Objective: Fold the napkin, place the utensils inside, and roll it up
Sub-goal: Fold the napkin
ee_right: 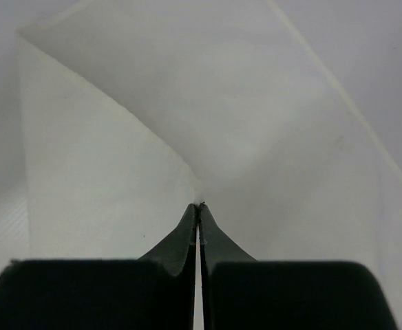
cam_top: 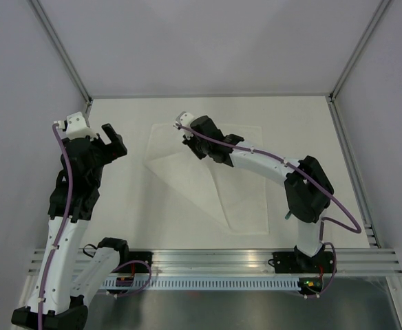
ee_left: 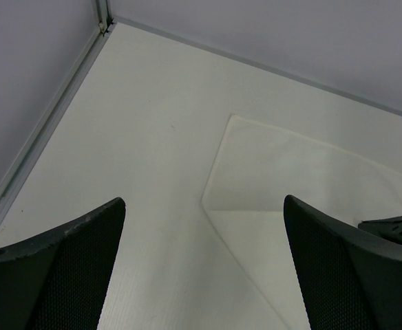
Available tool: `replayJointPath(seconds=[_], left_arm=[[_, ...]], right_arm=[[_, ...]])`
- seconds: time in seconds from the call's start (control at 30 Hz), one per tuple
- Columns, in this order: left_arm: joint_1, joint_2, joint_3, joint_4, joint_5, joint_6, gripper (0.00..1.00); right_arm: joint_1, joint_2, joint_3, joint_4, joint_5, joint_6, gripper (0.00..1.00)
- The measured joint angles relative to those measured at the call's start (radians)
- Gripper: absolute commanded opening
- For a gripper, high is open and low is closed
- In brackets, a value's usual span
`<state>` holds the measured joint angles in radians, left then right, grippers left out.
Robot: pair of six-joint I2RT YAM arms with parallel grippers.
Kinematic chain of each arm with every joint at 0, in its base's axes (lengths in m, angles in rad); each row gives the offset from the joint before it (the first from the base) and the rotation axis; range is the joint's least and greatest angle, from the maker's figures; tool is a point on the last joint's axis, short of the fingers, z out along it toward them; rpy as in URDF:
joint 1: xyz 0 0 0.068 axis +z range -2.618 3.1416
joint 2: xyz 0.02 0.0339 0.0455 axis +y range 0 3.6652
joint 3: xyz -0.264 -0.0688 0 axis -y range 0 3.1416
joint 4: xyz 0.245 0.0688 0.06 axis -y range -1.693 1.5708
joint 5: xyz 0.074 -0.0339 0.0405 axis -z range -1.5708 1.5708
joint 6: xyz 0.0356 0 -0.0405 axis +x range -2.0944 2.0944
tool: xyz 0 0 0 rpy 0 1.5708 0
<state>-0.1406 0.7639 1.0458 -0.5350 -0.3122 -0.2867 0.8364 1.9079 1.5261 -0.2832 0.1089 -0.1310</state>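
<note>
**Pinching the napkin from above**

Working over the white table (cam_top: 129, 220), which is spreading under and around both tools. Finding the napkin (cam_top: 246, 196) lying directly under the right gripper (ee_right: 199, 212) and reaching back toward that arm's base, one part folded over along a slanted edge. Pressing the right fingers (ee_right: 184, 244) fully together, with white cloth rising in creases up to their tips, so gripping the napkin there. Holding the left gripper (ee_left: 202, 203) spread wide and gripping nothing, hovering above bare table beside the cloth, with the nearest napkin corner lying well below and beyond its two fingers (ee_left: 70, 261).
</note>
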Motion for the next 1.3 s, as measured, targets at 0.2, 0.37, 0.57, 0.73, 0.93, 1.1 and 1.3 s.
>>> replayJointPath(seconds=[0.2, 0.37, 0.57, 0.73, 0.93, 1.1, 1.3], left_arm=[[0.0, 0.005, 0.0, 0.0, 0.0, 0.0, 1.0], [0.0, 0.007, 0.0, 0.0, 0.0, 0.0, 1.0], [0.0, 0.007, 0.0, 0.0, 0.0, 0.0, 1.0], [0.0, 0.007, 0.0, 0.0, 0.001, 0.0, 1.0], [0.0, 0.008, 0.0, 0.0, 0.001, 0.0, 1.0], [0.0, 0.008, 0.0, 0.0, 0.001, 0.0, 1.0], [0.0, 0.009, 0.0, 0.0, 0.002, 0.0, 1.0]], right_arm=[[-0.115, -0.001, -0.05, 0.058, 0.079, -0.071, 0.01], [-0.179, 0.0, -0.063, 0.093, 0.127, -0.107, 0.0], [-0.227, 0.0, -0.065, 0.116, 0.146, -0.119, 0.0], [-0.263, 0.0, -0.065, 0.119, 0.159, -0.121, 0.0], [-0.298, 0.0, -0.065, 0.119, 0.163, -0.126, 0.01], [-0.318, 0.0, -0.065, 0.119, 0.17, -0.127, 0.0], [-0.354, 0.0, -0.065, 0.119, 0.176, -0.127, 0.0]])
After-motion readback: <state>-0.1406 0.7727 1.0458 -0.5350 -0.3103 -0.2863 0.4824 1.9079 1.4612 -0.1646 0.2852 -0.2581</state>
